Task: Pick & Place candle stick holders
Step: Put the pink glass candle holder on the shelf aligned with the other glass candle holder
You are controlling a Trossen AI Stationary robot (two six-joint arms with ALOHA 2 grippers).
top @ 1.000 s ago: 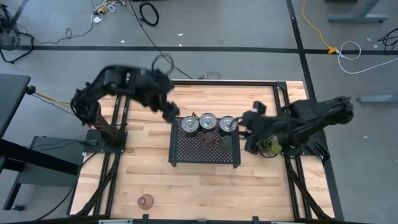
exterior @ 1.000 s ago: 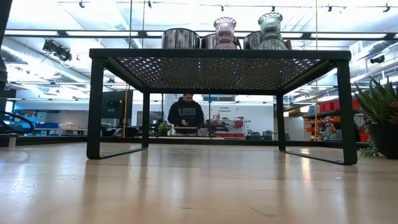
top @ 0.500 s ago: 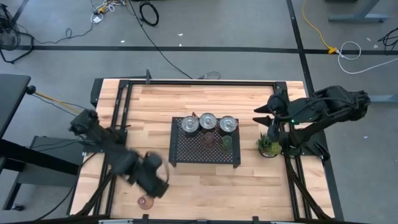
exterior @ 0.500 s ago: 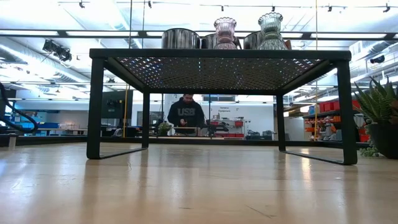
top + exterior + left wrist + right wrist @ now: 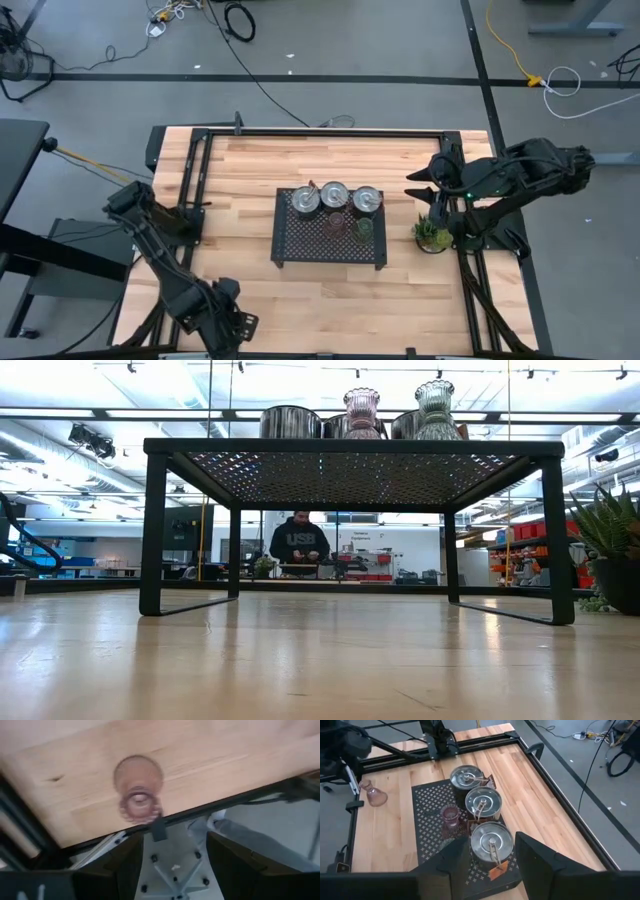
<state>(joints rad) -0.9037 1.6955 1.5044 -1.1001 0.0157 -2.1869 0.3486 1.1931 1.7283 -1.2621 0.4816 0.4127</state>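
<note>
Three silver dish holders (image 5: 334, 195) stand in a row along the far side of the black perforated tray (image 5: 300, 245). A pink glass holder (image 5: 337, 222) and an olive-green one (image 5: 364, 228) stand in front of them. A second pink glass holder (image 5: 137, 790) rests on the table by its near edge. My left gripper (image 5: 172, 870) is open just above it and hides it in the high view (image 5: 228, 322). My right gripper (image 5: 492, 865) is open and empty, off the tray's right side (image 5: 415, 180).
A small spiky potted plant (image 5: 432, 234) stands right of the tray, under my right arm. The tray stands raised on legs (image 5: 152, 530). Black rails (image 5: 190, 200) run along the table's left and right sides. A person (image 5: 298, 545) is in the room beyond.
My left gripper has swung from the tray's far left corner toward the table's near edge, down over the pink glass holder lying there. My right gripper has drawn back from the tray toward the table's right edge and then kept still.
</note>
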